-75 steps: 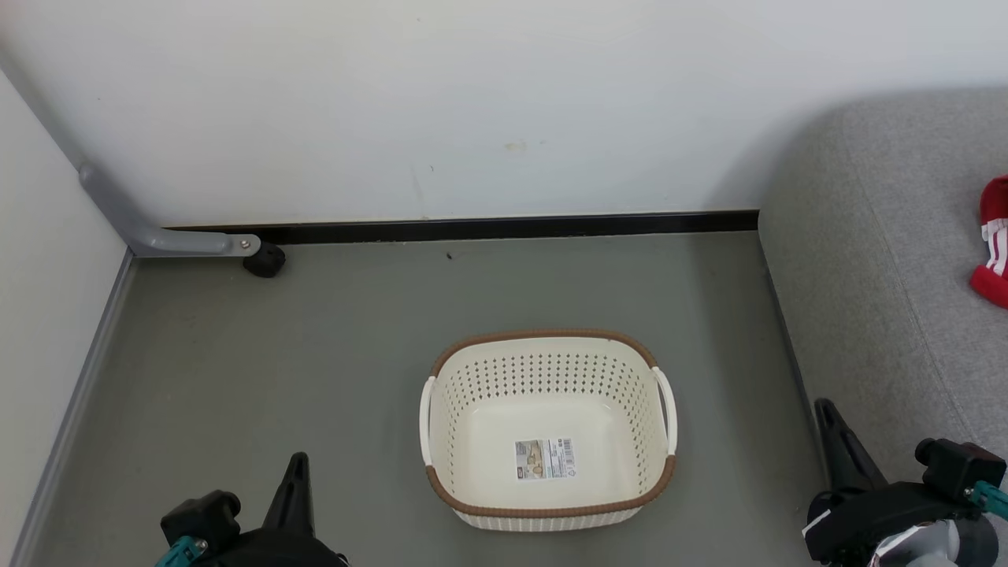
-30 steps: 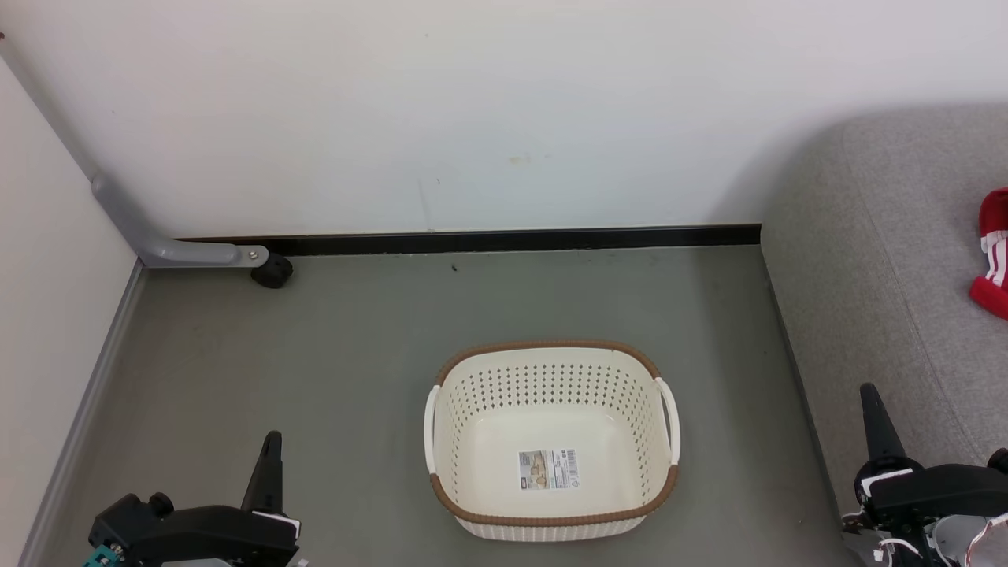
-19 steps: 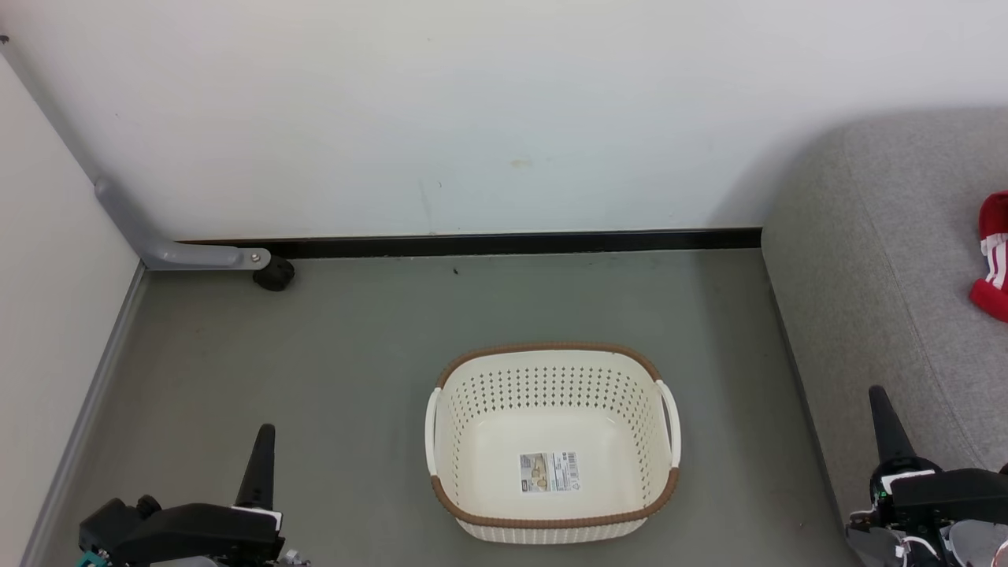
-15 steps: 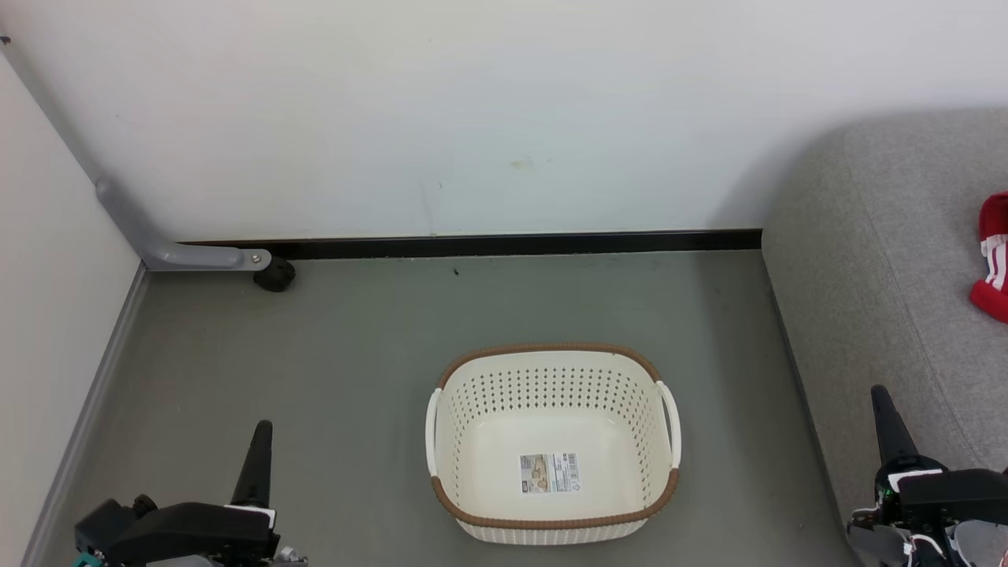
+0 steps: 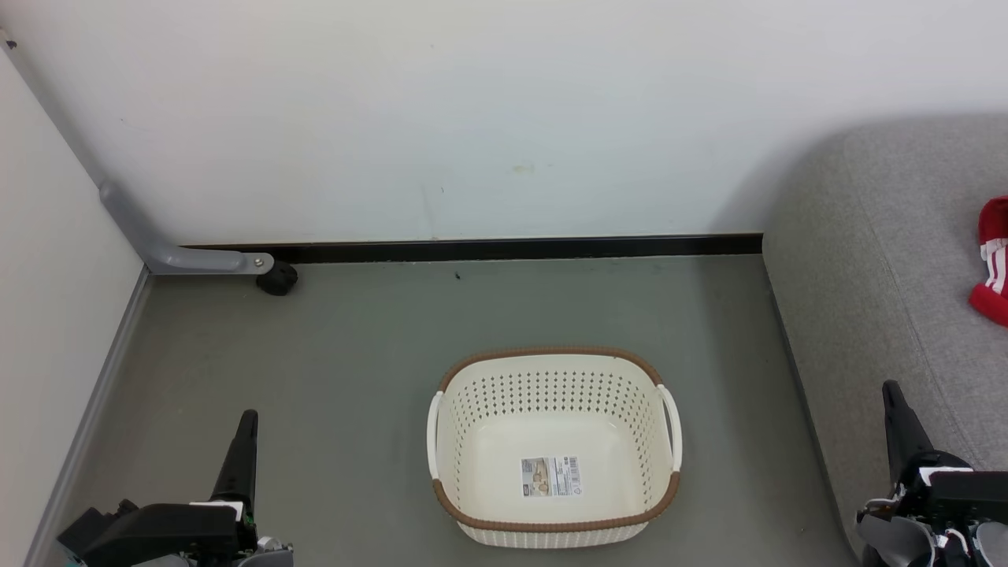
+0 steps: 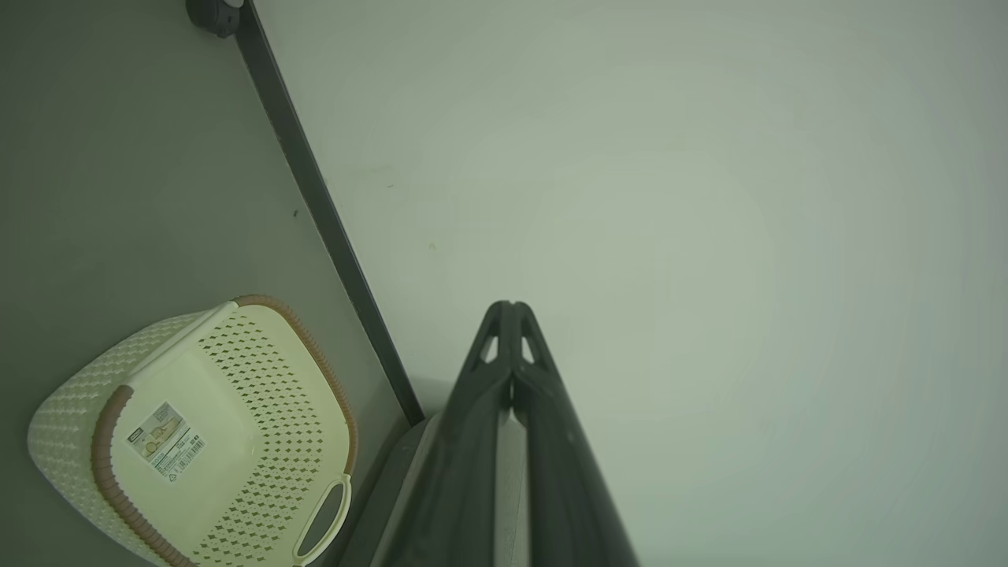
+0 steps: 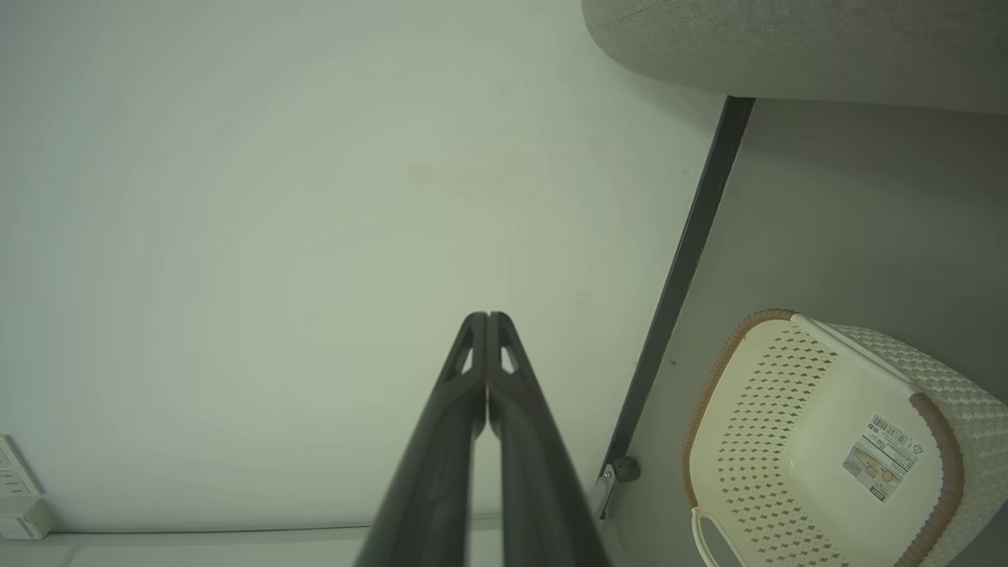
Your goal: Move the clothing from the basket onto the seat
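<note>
Both closed, left pincer and right pincer flank the basket.

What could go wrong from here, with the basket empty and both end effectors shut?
1. The clothing on the seat is cut off by the head view's edge, so whether both garments lie there cannot be confirmed.
2. The right end effector hangs near the seat's edge; a swing outward might brush it.

basket: cream, brown rim, upright on floor, only label inside | clothing: red/white, bunched on seat | seat: grey, right of basket
</note>
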